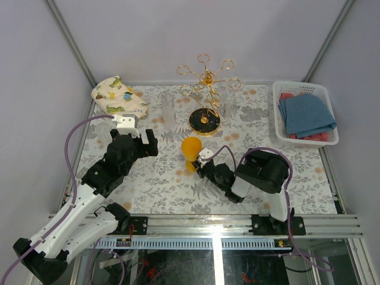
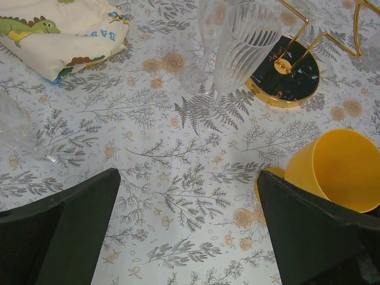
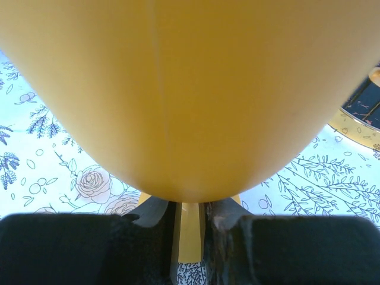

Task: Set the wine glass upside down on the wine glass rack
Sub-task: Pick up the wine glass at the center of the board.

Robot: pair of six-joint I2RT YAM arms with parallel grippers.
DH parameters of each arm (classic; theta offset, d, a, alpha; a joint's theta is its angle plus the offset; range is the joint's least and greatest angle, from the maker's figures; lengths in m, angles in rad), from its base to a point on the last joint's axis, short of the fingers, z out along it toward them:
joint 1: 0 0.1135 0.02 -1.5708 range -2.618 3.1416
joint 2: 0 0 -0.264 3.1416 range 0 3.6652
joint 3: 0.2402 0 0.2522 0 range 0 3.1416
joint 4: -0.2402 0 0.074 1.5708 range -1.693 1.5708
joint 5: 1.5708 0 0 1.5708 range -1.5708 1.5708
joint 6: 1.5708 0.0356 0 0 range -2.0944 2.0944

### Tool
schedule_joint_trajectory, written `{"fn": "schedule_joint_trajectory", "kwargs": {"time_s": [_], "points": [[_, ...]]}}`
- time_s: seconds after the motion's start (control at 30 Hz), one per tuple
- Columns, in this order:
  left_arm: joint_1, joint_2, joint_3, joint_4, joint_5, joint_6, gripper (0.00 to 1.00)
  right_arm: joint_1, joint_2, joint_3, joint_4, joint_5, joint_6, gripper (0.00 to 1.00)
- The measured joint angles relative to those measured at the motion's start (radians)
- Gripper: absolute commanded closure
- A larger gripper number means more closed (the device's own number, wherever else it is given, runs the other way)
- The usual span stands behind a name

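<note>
The right hand (image 3: 189,234) is closed on the stem of the yellow wine glass (image 1: 191,146), just nearside of the wine glass rack (image 1: 204,121); it should grip firmly before lifting and inverting; the left hand (image 1: 141,135), left of the rack, gapes empty.

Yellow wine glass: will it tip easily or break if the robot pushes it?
Probably tips easily: the yellow wine glass has a big bowl over a thin stem. It looks like opaque plastic, so likely light and not brittle.
</note>
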Motion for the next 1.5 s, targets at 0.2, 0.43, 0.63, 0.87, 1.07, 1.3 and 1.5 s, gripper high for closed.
{"fn": "schedule_joint_trajectory", "kwargs": {"time_s": [0.2, 0.43, 0.63, 0.87, 1.07, 1.3, 1.5], "points": [[0.0, 0.0, 0.0, 0.0, 0.0, -0.001, 0.0, 0.0, 0.0, 0.0, 0.0, -0.002, -0.003, 1.0], [0.001, -0.039, -0.017, 0.0, 0.015, -0.032, 0.0, 0.0, -0.071, -0.049, -0.007, -0.026, -0.003, 1.0], [0.001, -0.112, -0.036, 0.002, 0.095, -0.119, 0.0, 0.0, -0.263, -0.124, -0.003, -0.063, 0.018, 1.0], [0.001, -0.134, -0.039, 0.034, 0.199, -0.239, 0.0, 0.0, -0.537, -0.158, -0.011, -0.095, 0.044, 1.0], [0.001, -0.082, -0.042, 0.138, 0.325, -0.352, 0.0, 0.0, -0.707, -0.084, -0.041, -0.098, 0.053, 1.0], [0.001, -0.011, -0.051, 0.296, 0.459, -0.465, 0.04, 0.0, -0.72, 0.018, -0.055, -0.122, 0.072, 1.0], [-0.002, -0.006, -0.051, 0.39, 0.502, -0.517, 0.1, 0.0, -0.665, 0.074, -0.065, -0.149, 0.075, 1.0]]}}
